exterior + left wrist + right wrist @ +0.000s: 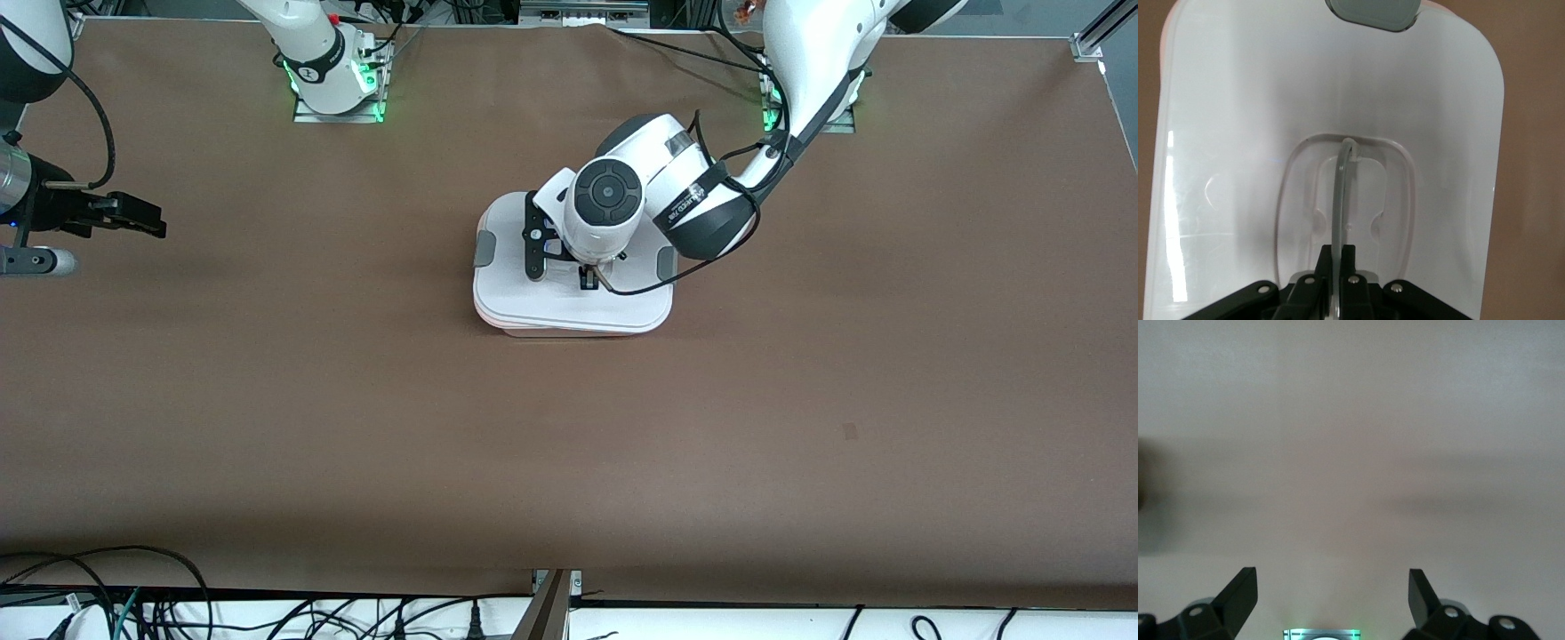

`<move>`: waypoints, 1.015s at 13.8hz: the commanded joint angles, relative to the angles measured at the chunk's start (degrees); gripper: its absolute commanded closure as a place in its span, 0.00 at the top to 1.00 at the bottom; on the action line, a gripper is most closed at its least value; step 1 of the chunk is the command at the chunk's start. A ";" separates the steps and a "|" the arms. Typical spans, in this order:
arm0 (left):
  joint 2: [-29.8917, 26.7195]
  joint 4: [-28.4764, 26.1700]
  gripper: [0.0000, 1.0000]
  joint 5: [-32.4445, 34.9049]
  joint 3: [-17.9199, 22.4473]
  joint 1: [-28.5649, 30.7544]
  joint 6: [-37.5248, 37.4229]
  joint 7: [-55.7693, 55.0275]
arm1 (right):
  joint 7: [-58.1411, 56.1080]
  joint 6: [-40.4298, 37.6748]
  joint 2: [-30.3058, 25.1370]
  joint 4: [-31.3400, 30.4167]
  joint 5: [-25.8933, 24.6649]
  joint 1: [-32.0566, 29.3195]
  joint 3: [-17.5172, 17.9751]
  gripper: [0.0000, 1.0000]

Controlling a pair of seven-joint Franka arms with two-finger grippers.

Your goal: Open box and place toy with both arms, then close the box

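While right waits, left tool (1336,267) grips handle (1341,193).

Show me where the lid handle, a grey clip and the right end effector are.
lid handle (1341,200), left wrist view, on its clear arched strip.
grey clip (484,250), front view, its middle.
right end effector (1333,593), right wrist view, midway between fingertips.

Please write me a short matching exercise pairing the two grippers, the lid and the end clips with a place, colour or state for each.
Column 1:
1. left gripper
2. right gripper
3. lid
4. end clips

Column 2:
A. grey
B. open, over bare table at the right arm's end
C. white, lying on the box
D. shut on the handle

Pairs: 1-D, 2-B, 3-C, 4-A
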 commanded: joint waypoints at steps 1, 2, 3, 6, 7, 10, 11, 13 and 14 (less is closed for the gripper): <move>0.42 -1.09 0.00 2.16 0.28 -0.16 1.96 -2.59 | -0.94 -0.16 0.57 1.29 0.90 0.51 -0.64 1.00; 0.42 -1.09 0.00 2.16 0.28 -0.16 1.96 -2.77 | -0.85 -0.16 0.57 1.29 0.90 0.59 -0.55 1.00; 0.42 -1.09 0.00 2.16 0.28 -0.07 1.96 -2.86 | -0.85 -0.16 0.57 1.29 0.90 0.59 -0.55 1.00; 0.42 -1.18 0.00 2.16 0.28 -0.07 1.96 -4.52 | -0.67 0.19 0.57 1.38 0.99 0.51 -0.37 1.00; 0.42 -1.09 0.00 2.16 0.28 -0.16 1.96 -4.70 | -0.67 0.54 0.66 1.47 1.08 0.68 -0.20 1.00; 0.42 -1.18 0.00 2.16 0.19 -0.42 1.96 -6.97 | -0.76 0.37 0.66 2.17 2.13 0.68 -0.02 1.00; 0.42 -1.18 0.00 2.16 0.19 -0.60 1.96 -7.60 | -0.76 0.28 0.66 2.17 2.31 0.59 -0.02 1.00; 0.42 -1.18 0.00 2.16 0.19 -0.60 1.96 -7.87 | -0.76 0.45 0.66 2.17 2.31 0.68 -0.02 1.00; 0.33 -1.18 0.00 2.16 0.19 -0.60 1.96 -7.87 | -0.76 0.54 0.66 2.17 2.31 0.68 0.07 1.00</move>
